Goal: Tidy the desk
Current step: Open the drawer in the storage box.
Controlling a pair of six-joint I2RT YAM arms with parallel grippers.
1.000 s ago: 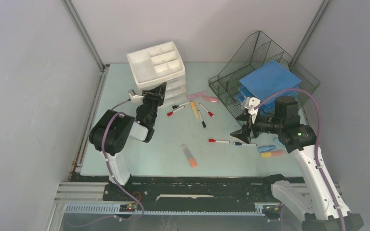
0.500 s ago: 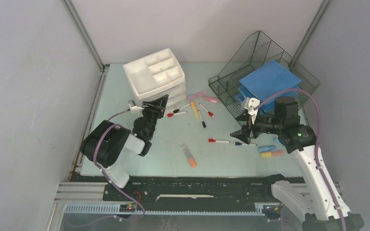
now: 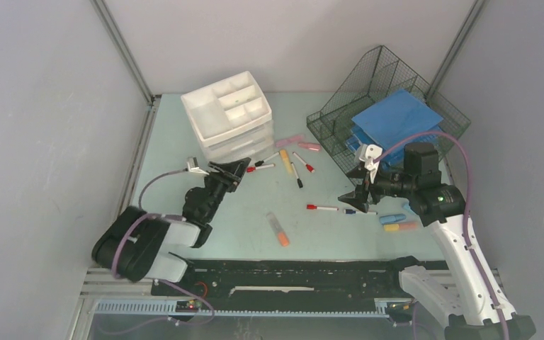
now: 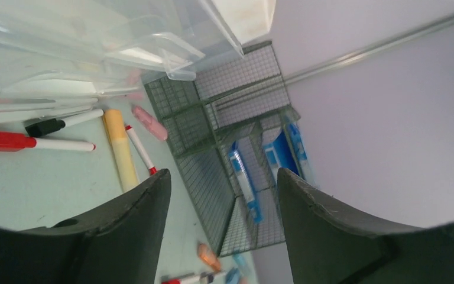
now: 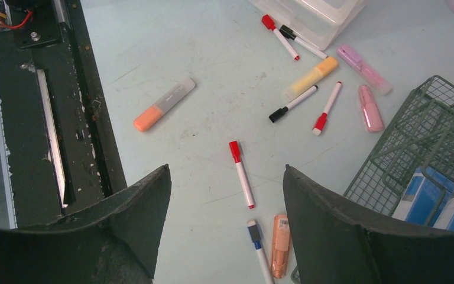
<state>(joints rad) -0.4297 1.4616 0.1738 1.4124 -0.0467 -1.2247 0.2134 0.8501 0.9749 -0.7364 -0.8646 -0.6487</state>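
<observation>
The pale mint-green desk [image 3: 340, 237] holds scattered pens. My left gripper [image 3: 230, 168] is open and empty, well above the desk just in front of the white drawer unit [image 3: 228, 113] and clear of it. In its wrist view [image 4: 223, 174] the drawer unit [image 4: 94, 47], a red-capped marker [image 4: 29, 142] and a yellow highlighter [image 4: 121, 148] lie ahead. My right gripper [image 3: 354, 198] is open and empty, hovering above a red-capped marker [image 3: 322, 208]. The right wrist view [image 5: 226, 168] shows that marker [image 5: 242, 174] and a blue-capped marker [image 5: 259, 248] below the jaws.
A dark wire-mesh tray [image 3: 389, 106] with blue folders stands tilted at the back right. An orange highlighter [image 3: 278, 229] lies mid-desk, pink highlighters [image 3: 299, 142] near the drawers, and blue and orange ones [image 3: 397, 223] under the right arm. The black rail [image 5: 53, 106] runs along the near edge.
My left arm has drawn back toward the near left, away from the drawer unit, which shifted slightly nearer and to the left early on. The right arm has not moved.
</observation>
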